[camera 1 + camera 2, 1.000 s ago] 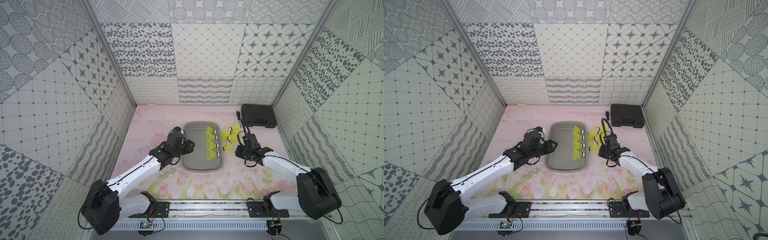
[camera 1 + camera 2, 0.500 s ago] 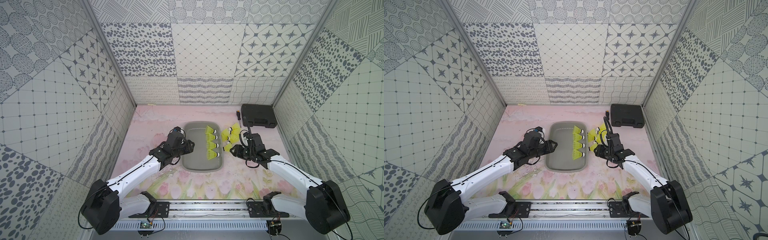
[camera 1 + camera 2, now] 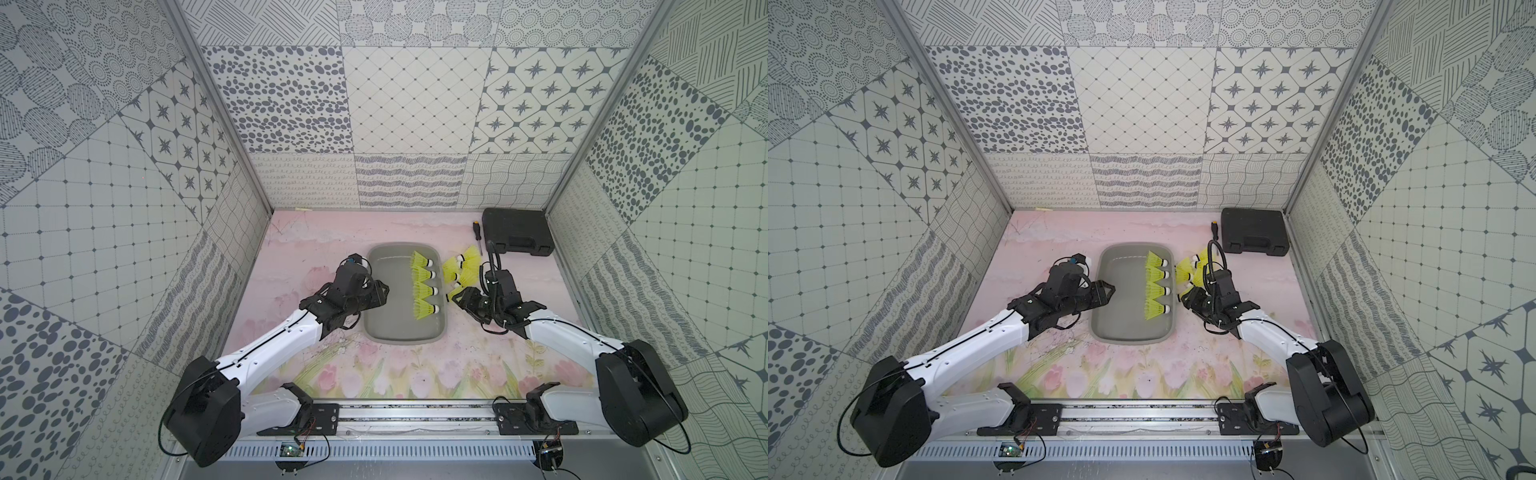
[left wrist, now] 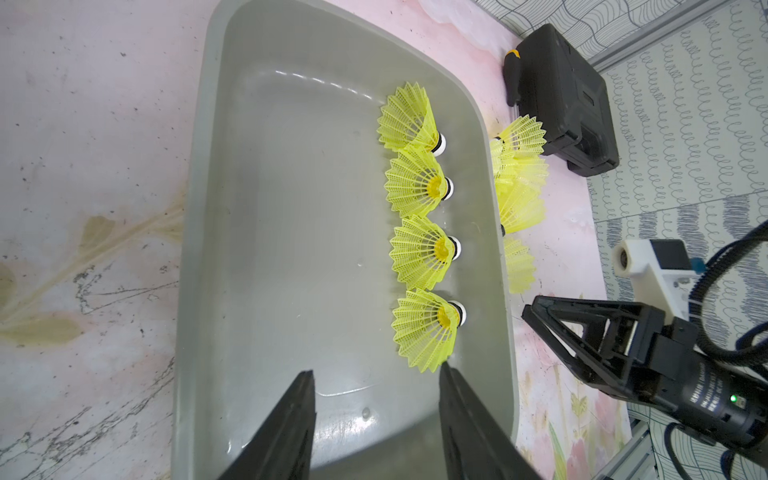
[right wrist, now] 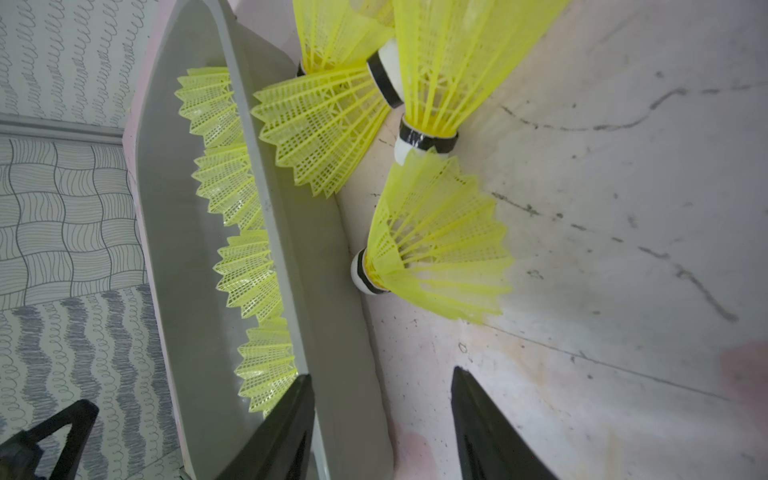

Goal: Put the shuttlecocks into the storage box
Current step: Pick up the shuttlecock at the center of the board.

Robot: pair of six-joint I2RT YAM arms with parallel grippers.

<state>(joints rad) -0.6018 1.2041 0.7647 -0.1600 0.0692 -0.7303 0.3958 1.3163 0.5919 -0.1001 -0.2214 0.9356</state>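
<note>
The grey storage box point(image 3: 388, 299) point(image 3: 1125, 307) lies mid-table. Several yellow-green shuttlecocks point(image 3: 422, 286) point(image 4: 419, 249) lie in a row along its right side, white tips toward the wall. More shuttlecocks point(image 3: 461, 270) point(image 5: 432, 257) lie in a cluster on the table just outside that wall. The nearest one's tip touches the wall. My left gripper point(image 3: 384, 295) point(image 4: 376, 370) hangs open and empty over the box's left part. My right gripper point(image 3: 457, 297) point(image 5: 380, 372) is open and empty, one finger over the box's right rim, the other over the table.
A black hard case point(image 3: 517, 230) sits at the back right, with a screwdriver point(image 3: 478, 239) lying beside it. Patterned enclosure walls close in the table on three sides. The arm bases stand on a rail along the front edge.
My right gripper has opened wider, and its arm has swung with the elbow moving outward to the right. The left arm and the shuttlecocks in the box have not moved.
</note>
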